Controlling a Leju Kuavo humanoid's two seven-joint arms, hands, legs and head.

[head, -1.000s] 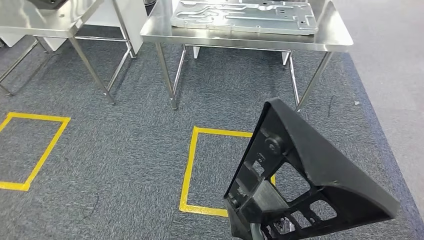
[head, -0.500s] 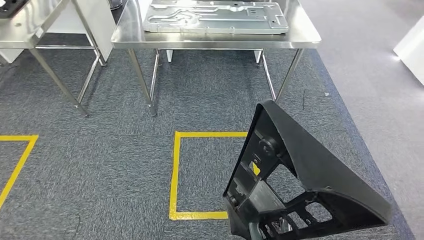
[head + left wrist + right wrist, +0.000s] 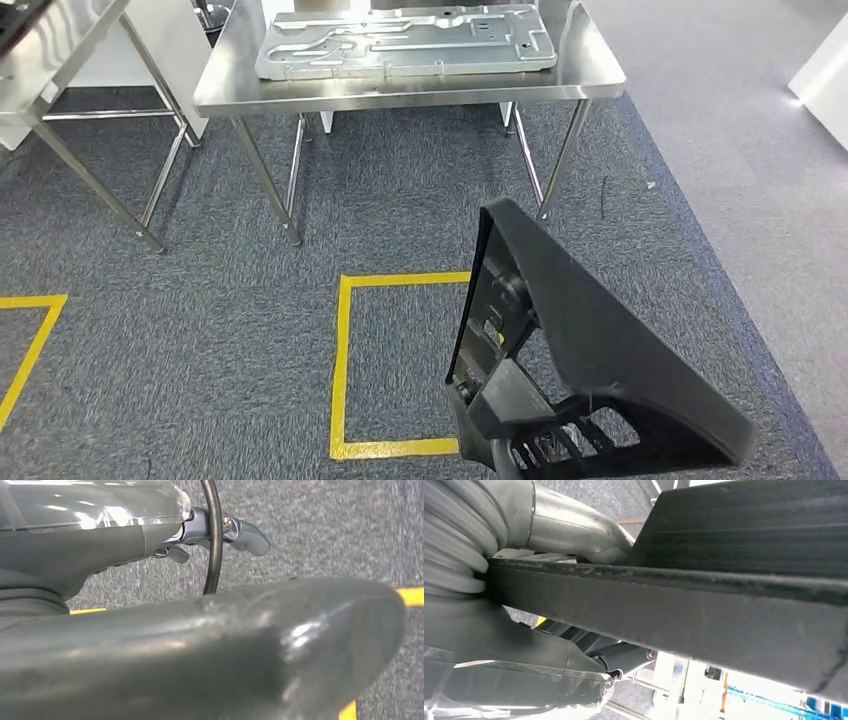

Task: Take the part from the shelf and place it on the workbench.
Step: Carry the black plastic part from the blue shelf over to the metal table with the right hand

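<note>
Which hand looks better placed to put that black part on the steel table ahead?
The right hand: it already grips the black part, which faces the table. The left hand hangs over carpet, holding nothing.

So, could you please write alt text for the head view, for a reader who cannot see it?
A large black triangular plastic part fills the lower right, held up over grey carpet marked with a yellow tape square. Ahead stands a steel workbench bearing a flat stamped metal panel; a second steel table is at the left.
</note>
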